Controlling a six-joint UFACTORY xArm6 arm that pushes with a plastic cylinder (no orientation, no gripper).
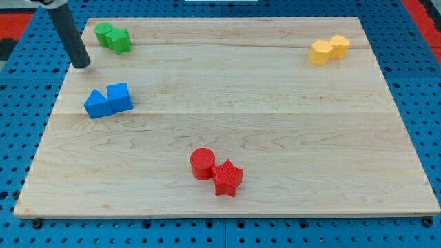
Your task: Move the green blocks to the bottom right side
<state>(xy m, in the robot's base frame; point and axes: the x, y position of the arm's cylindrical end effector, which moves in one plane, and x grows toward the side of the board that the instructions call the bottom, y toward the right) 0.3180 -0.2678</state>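
My tip (pixel 82 65) – bare rod, no fingers to spread – sits just left of & below two touching green plastic blocks (pixel 114 37); swing above-left, push diag. toward btm right.

board (pixel 227 103): pale smooth wood | green blocks (pixel 114 37): matt plastic | rod (pixel 71 38): dark matt

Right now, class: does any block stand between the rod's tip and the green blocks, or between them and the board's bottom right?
Nothing separates my tip from the two green blocks. The diagonal passes between the other pairs.
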